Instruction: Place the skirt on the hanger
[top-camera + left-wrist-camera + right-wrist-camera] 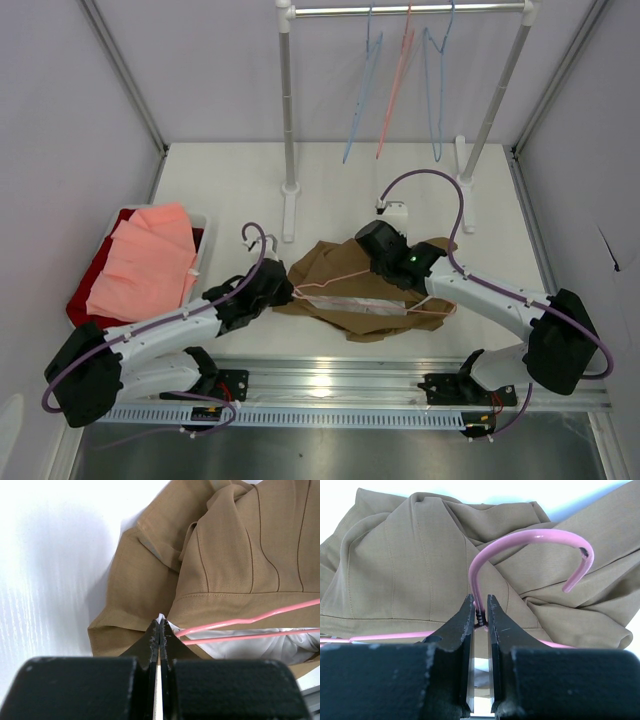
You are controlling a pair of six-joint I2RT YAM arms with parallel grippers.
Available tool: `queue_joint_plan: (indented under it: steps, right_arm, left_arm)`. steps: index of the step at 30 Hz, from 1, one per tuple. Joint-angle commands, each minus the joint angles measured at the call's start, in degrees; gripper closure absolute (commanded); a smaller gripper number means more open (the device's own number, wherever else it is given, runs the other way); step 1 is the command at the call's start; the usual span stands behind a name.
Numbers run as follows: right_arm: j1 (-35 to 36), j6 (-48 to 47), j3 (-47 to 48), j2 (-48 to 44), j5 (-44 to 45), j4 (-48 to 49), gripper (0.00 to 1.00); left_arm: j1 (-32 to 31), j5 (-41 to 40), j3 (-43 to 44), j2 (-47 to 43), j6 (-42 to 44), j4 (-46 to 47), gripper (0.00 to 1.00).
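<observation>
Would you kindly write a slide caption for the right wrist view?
Right gripper shut on the pink hanger at the neck below its hook, with the crumpled tan skirt behind.

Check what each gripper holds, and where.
Right gripper: the hanger, pinched at the twisted neck under its hook. Left gripper: the skirt, pinched at an edge where white lining shows.

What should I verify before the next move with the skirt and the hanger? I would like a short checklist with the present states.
1. Right gripper shut on the neck of the hanger, below the hook: ok.
2. Left gripper shut on the edge of the skirt: ok.
3. Hanger end inside the skirt: cannot tell.
4. Skirt spread flat: not ok, it lies crumpled on the table.
</observation>
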Motion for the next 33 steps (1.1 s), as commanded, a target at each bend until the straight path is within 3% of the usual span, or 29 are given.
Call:
queue_joint_plan:
  steps: [1,20,33]
  right_arm:
    - [0.4,0.0,0.9,0.2,2.1,0.1,1.0]
    - [0.7,0.7,3.3,-0.6,3.2,2.3,1.0]
    - [0.4,1.4,2.8,-4.8,6.1,3.6,1.0]
  left_arm:
    - [0.2,0.3,2.8,0.5,2.3,2.4,1.0]
    - [-4.6,-1.7,11.5,3.7,4.6,-2.5,1.0]
    - [-5.2,-3.4,11.4,1.7,3.3,-5.5,1.0]
